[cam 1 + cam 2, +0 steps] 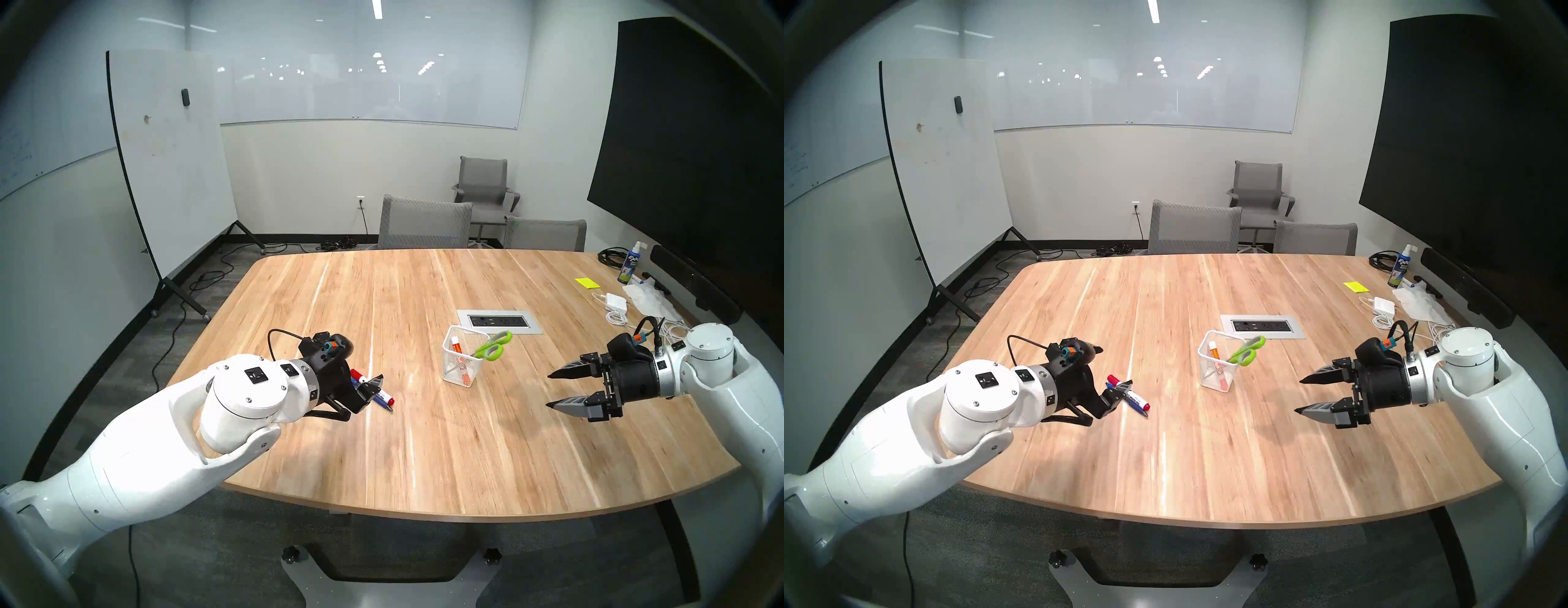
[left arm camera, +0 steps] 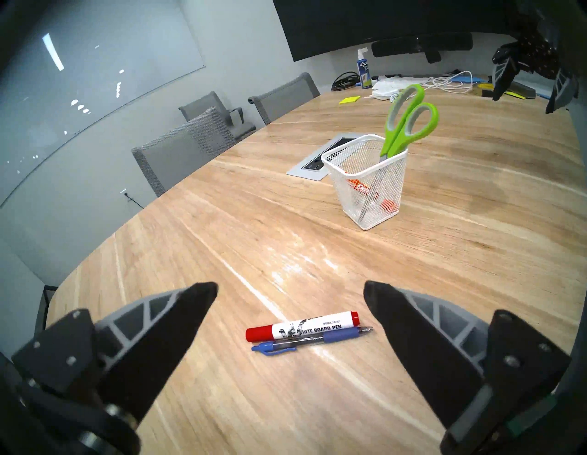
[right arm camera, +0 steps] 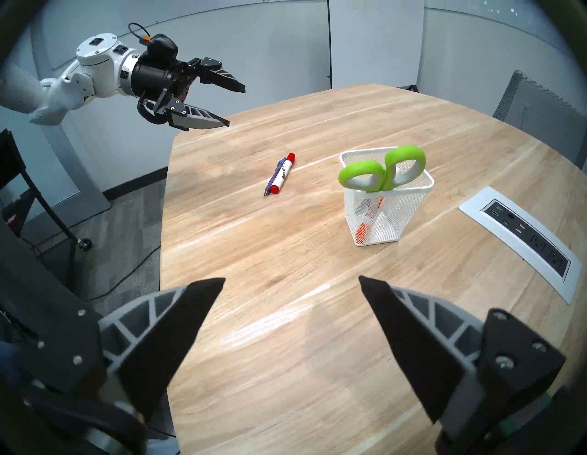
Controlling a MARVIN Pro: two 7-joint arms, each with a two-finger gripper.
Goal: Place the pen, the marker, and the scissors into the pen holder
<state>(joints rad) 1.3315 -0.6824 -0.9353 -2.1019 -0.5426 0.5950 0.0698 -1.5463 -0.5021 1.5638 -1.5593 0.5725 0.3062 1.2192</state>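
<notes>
Head stereo left: the scissors point(image 1: 493, 345) stand blades-down in the white mesh pen holder point(image 1: 463, 356), green loops above the rim, beside an orange-ended marker point(image 1: 457, 347) already inside; the red-capped whiteboard marker point(image 1: 384, 396) and the blue pen point(image 1: 387, 406) lie on the table point(image 1: 424, 446), partly hidden behind the left tool point(image 1: 368, 392), whose jaws cannot be judged here; the right tool point(image 1: 551, 390) hangs spread and empty, well apart from the holder; a spray bottle point(image 1: 628, 266) at the far right reads "EXPO".

Head stereo right: nearly the same arrangement; the holder is seen with scissors and orange marker in it, pen and red marker outside it.

Left wrist: the left tool point(image 2: 290, 290) is spread wide and empty above the pair; the red marker point(image 2: 301, 329) and the pen point(image 2: 313, 340) lie touching side by side; the barrel reads "WHITE BOARD PEN", with a small model line above it too fine to read with certainty.

Right wrist: the right tool point(image 3: 292, 282) is spread, holding nothing; holder with scissors near, pen and marker beyond.

Judged progress: scissors done; pen and red marker remain.
</notes>
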